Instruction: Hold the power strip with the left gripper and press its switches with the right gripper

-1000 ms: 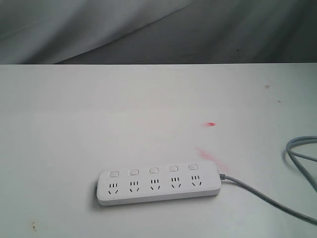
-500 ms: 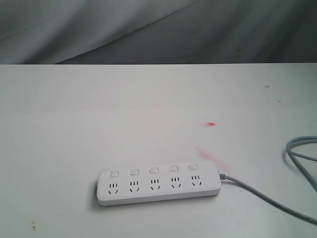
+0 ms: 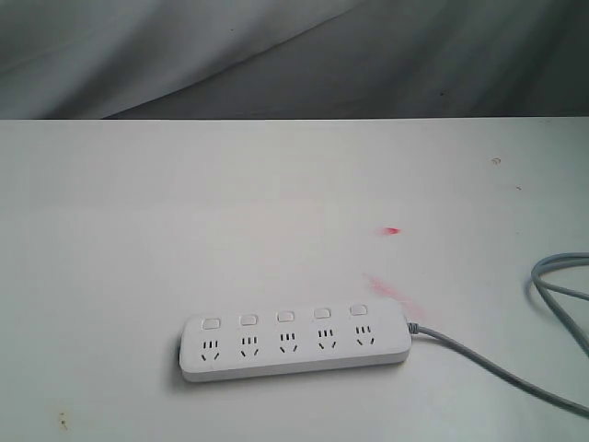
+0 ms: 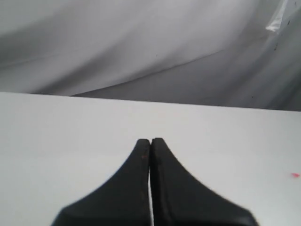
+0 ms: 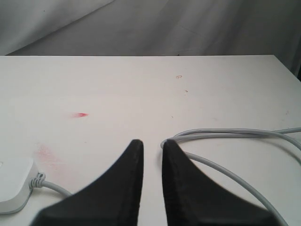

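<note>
The power strip (image 3: pixel 294 343) lies flat on the table (image 3: pixel 184 212), untouched. The left gripper (image 4: pixel 150 141) has its jaws together; the right gripper (image 5: pixel 152 143) has them slightly apart, empty. The strip is probably light, rigid and slick: pin its end, clear of the 5 switches (image 3: pixel 285 317).

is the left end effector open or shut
Shut. In the left wrist view the left end effector has its two black fingers pressed together, with nothing between them.

White table (image 3: pixel 138 230) w/ red mark (image 3: pixel 393 230), pink smear (image 3: pixel 386 287); grey cloth (image 3: pixel 276 55) behind.
</note>
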Controlling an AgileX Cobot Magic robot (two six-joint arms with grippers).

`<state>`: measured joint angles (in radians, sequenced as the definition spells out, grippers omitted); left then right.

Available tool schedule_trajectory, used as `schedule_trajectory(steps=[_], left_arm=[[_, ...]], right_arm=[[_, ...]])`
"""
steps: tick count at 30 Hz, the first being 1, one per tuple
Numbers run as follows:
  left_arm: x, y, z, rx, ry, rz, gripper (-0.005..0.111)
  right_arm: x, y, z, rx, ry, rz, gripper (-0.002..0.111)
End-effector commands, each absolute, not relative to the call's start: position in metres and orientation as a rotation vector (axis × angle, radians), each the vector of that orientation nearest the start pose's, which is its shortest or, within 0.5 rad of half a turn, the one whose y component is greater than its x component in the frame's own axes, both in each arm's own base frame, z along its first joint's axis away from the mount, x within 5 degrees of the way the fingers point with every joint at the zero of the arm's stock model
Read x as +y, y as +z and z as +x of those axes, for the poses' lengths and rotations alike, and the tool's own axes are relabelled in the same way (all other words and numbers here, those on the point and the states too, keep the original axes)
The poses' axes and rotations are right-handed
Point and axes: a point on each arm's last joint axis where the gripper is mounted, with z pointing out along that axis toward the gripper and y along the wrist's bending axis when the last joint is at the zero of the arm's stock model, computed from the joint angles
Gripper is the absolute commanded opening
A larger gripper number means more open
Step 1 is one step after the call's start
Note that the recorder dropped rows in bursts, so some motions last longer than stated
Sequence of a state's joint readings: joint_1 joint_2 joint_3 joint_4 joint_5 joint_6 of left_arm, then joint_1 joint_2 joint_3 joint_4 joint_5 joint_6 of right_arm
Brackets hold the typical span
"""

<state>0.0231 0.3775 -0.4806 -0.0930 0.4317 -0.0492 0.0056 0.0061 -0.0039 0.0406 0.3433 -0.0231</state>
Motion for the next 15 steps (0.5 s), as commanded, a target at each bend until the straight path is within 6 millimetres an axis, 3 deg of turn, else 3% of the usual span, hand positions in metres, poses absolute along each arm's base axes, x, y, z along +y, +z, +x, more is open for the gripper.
schedule_trajectory(steps=[1, 7, 15], left_arm=[[-0.002, 0.277, 0.076, 1.805, -0.111, -0.113, 0.001], [-0.001, 0.246, 0.072, 1.786, -0.104, -0.117, 0.001], [0.001, 0.226, 0.071, 1.845, -0.023, -0.063, 0.001]], right_arm=[[0.001, 0.182, 0.054, 1.825, 0.019, 0.003, 0.014], [0.001, 0.182, 0.054, 1.825, 0.019, 0.003, 0.014], [0.001, 0.182, 0.054, 1.825, 0.021, 0.004, 0.014]])
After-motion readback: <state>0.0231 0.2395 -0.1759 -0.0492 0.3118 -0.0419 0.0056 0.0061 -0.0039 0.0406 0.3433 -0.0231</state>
